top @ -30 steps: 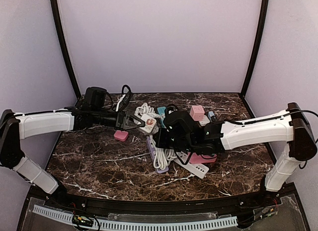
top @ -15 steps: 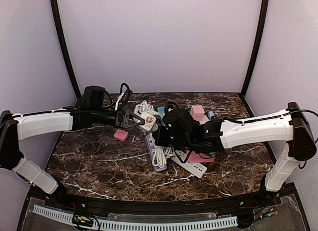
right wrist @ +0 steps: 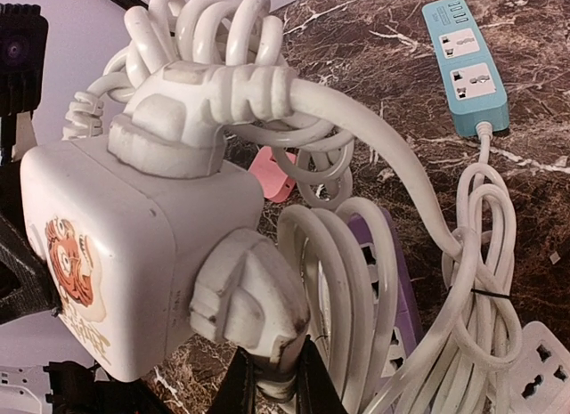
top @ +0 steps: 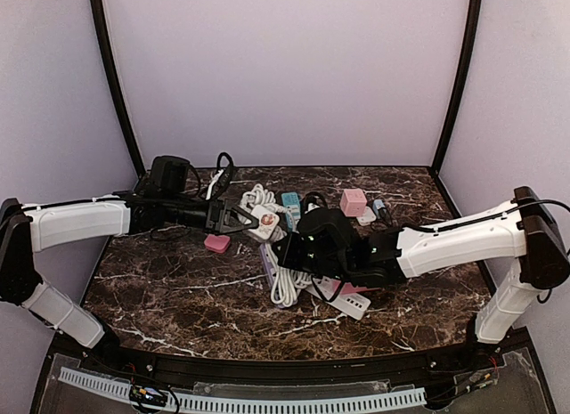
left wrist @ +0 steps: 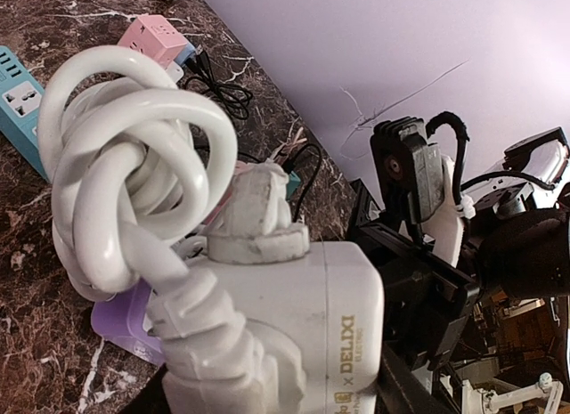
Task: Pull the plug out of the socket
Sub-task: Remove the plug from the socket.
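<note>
The left gripper (top: 238,218) holds the white socket (top: 265,222) up off the desk, about halfway between the near and far edges and a bit left of the middle. Its fingers are squeezed onto the socket's sides.

The right gripper (right wrist: 272,380) comes in from the right. Its fingers are pinched narrow on the tail end of a white plug (right wrist: 245,303). That plug sits pushed into the socket's side face. A second plug (right wrist: 178,116) with a thick white cord (right wrist: 356,138) sits in the top face.

Under them on the desk lie a purple strip (right wrist: 392,285) and a blue strip (right wrist: 463,62).
</note>
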